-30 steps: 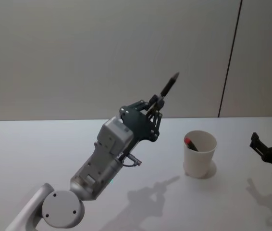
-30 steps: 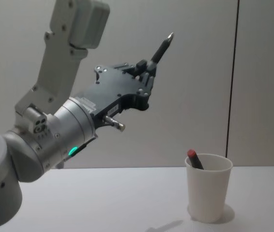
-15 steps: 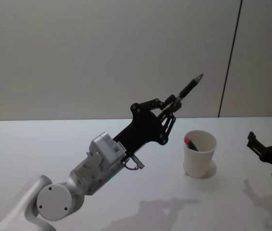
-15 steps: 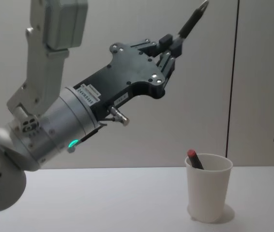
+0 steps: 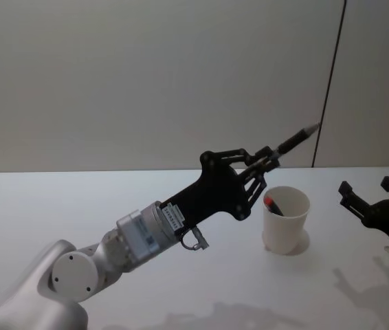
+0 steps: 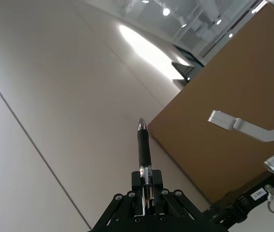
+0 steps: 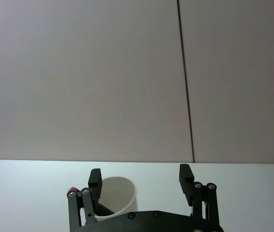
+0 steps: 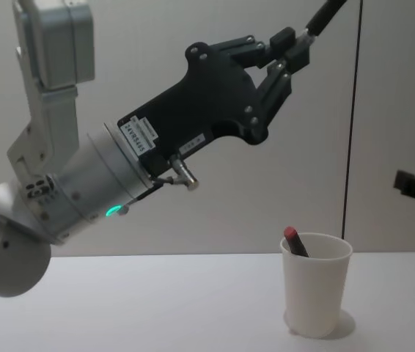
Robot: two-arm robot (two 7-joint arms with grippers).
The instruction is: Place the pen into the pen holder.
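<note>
Starting nearest the robot, the left arm reaches forward and up over the table [image 5: 78,206] toward the pen holder [image 5: 285,223]. The left end effector [image 5: 269,159] is clenched on the pen [image 5: 296,139], gripping its lower barrel; the silver tip points up and away.

Change over the last second: the arm has extended toward the pen holder, and the pen has dropped from a steep tilt to a shallower one. In the head view the end effector now sits just above the holder's near-left rim, with the pen tip projecting past the holder's far side. The chest view shows the left end effector [image 8: 295,44] well above the pen holder [image 8: 316,293].

The pen holder stands upright on the table and already contains a red-capped pen [image 8: 294,240] leaning against its left wall.

Beyond the holder's right side, the right end effector [image 5: 366,185] hovers with its fingers spread and nothing between them; it has shifted slightly nearer the holder.

Assessment: transport is nearly complete. The pen is not yet aligned with the opening. The wrist probably must pitch the tip downward before lowering and releasing.
</note>
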